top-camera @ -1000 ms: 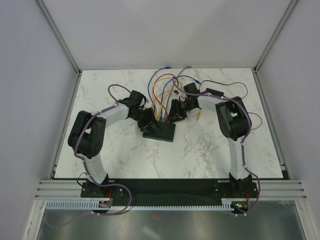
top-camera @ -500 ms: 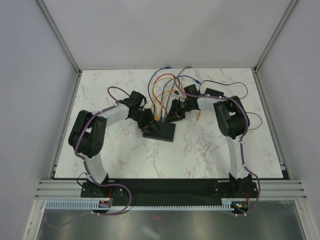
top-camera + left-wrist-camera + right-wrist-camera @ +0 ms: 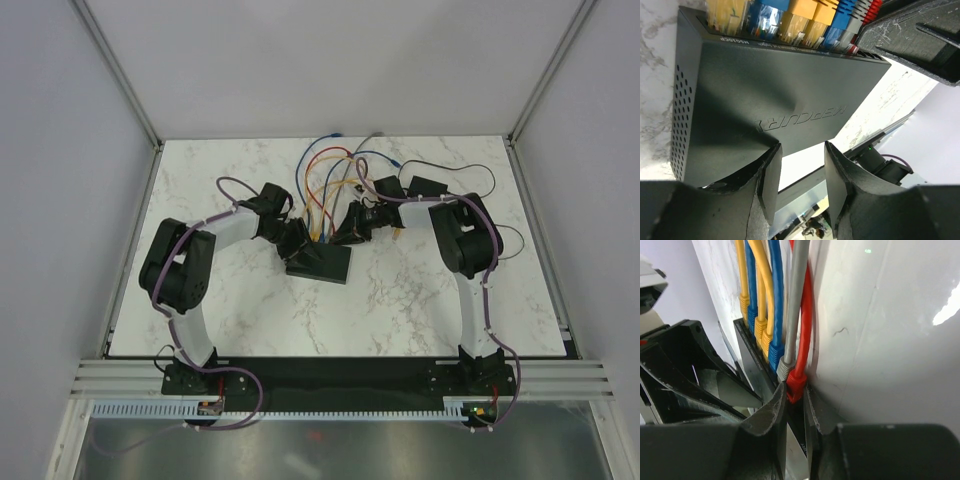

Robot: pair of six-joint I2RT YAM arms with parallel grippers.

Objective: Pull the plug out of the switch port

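Switch point(image 3: 320, 262) lies flat on the bench point(image 3: 420, 300). Left hand point(image 3: 801, 152), fingers slightly parted, rests on its top. Right hand point(image 3: 795, 396) pinches the red plug point(image 3: 796, 381), which is seated in the end port.

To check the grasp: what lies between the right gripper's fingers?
The red plug, in the end port of the switch beside the grey plug; both fingers of the right gripper touch it. The right wrist view shows this.

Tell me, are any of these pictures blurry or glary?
Top external: evenly lit and sharp. Left wrist: switch lettering readable, close jaws dark and blurred. Right wrist: red plug sharp between blurred jaws, a glare spot on the table.
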